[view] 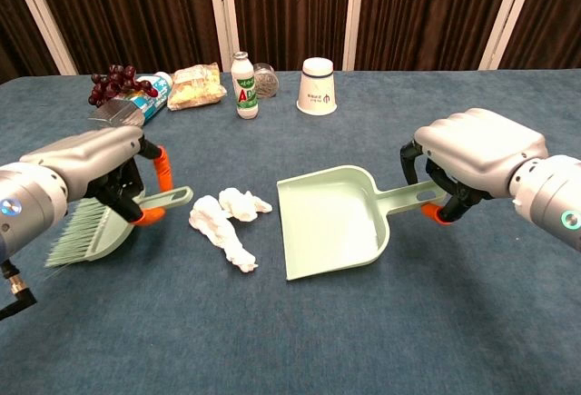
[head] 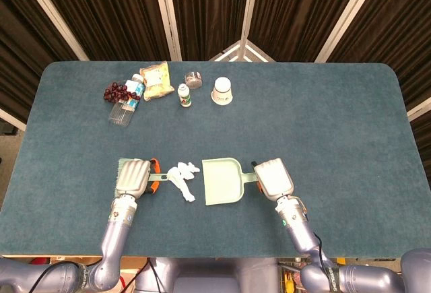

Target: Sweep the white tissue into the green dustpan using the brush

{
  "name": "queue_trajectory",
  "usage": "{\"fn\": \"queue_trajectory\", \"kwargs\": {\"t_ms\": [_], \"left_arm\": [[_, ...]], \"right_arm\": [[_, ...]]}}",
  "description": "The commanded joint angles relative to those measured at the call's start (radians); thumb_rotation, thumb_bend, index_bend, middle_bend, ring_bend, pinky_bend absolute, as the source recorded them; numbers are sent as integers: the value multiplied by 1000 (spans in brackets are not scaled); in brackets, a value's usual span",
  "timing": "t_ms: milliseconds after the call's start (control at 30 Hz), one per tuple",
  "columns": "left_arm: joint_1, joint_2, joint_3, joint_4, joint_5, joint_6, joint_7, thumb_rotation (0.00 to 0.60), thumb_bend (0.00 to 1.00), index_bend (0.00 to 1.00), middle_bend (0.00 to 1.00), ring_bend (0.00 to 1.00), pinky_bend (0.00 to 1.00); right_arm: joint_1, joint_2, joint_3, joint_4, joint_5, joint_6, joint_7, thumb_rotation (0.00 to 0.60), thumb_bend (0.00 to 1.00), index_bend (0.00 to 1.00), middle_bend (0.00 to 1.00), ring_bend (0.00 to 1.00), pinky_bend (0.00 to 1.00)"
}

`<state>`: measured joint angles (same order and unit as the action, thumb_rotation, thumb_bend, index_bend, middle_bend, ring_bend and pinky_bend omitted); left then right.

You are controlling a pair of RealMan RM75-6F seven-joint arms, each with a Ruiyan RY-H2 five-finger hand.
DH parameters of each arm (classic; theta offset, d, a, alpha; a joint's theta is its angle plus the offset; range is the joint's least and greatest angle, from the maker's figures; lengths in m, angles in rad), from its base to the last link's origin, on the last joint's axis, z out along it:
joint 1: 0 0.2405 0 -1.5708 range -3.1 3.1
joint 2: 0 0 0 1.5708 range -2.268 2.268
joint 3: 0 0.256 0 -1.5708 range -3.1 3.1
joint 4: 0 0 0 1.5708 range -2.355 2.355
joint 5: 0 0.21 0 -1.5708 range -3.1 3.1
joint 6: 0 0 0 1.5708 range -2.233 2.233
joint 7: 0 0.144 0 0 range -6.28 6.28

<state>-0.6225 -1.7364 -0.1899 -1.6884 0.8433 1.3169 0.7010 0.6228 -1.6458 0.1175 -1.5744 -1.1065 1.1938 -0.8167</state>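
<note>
We see a table (head: 337, 124) covered in dark teal carpet-like fabric, corners rounded. Behind it, dark brown pleated curtains (view: 290, 4) split by white vertical posts (view: 352, 14). From the head view, pale floor (head: 10, 155) shows off the table's left edge. Lighting is even, with no hard shadows.

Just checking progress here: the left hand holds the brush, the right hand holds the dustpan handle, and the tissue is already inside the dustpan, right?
Not quite. The white tissue is not in the green dustpan; it lies on the table between the pan and the brush, as the chest view shows. The left hand does hold the brush and the right hand the pan's handle.
</note>
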Motion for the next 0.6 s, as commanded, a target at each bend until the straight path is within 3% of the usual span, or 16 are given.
{"fn": "queue_trajectory", "kwargs": {"t_ms": [33, 600], "left_arm": [[0, -1, -6, -21, 28, 12, -12, 600, 649, 742, 991, 976, 1000], [1, -111, -47, -32, 119, 40, -132, 600, 657, 772, 1000, 993, 1000]], "right_arm": [[2, 4, 3, -8, -1, 3, -5, 600, 383, 540, 806, 777, 838], [9, 21, 10, -33, 13, 11, -41, 600, 384, 540, 806, 777, 838]]}}
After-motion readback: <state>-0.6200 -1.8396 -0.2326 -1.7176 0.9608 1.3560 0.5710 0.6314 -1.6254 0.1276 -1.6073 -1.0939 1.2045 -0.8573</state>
